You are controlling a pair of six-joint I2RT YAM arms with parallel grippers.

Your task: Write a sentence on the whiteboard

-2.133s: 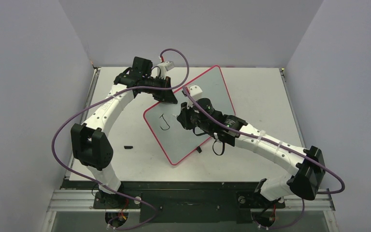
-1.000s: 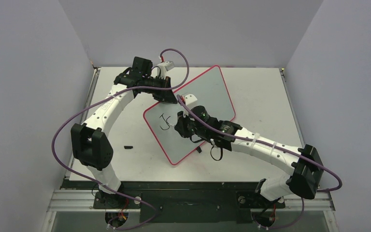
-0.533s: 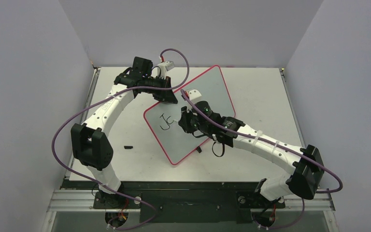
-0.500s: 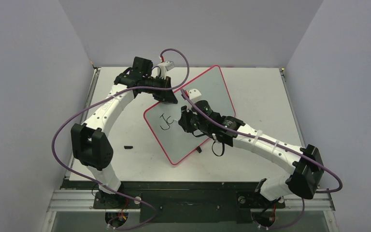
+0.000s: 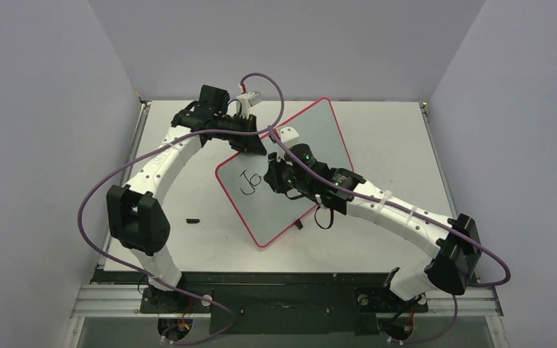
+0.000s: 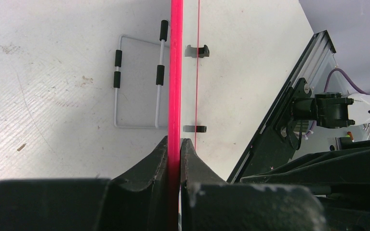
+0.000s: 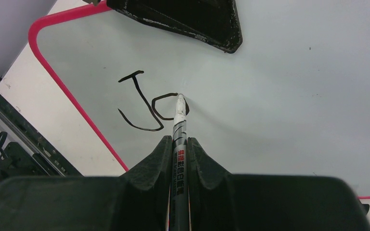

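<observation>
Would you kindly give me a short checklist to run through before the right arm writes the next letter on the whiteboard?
1. Left gripper shut on the board rim: ok.
2. Right gripper shut on the marker: ok.
3. Marker tip on the board at the "o": ok.
4. "Jo" dark and readable: ok.
5. Bare board beyond the "o" for more letters: ok.
6. Board firmly backed under the tip: cannot tell.
</observation>
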